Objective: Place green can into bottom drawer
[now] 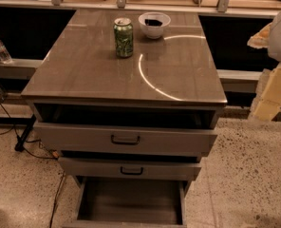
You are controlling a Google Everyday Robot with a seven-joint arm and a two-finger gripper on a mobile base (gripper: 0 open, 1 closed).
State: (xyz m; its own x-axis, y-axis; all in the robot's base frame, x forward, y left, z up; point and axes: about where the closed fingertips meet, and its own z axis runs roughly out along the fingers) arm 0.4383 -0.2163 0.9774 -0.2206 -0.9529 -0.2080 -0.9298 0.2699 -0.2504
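Note:
The green can (123, 37) stands upright on the grey cabinet top (107, 75), near the back and left of centre, with its silver top and pull tab showing. The bottom drawer (131, 201) is pulled out at the foot of the cabinet, and its dark flat interior has nothing in it. My arm comes in at the right edge of the view as pale, cream-coloured parts. The gripper (272, 91) hangs there beside the cabinet's right side, well away from the can and holding nothing that I can see.
A white bowl (154, 23) with something dark in it stands just right of the can. The top drawer (125, 139) and middle drawer (131, 170) are partly pulled out. A plastic bottle (0, 49) stands on a ledge at far left. Cables (17, 137) lie on the floor at left.

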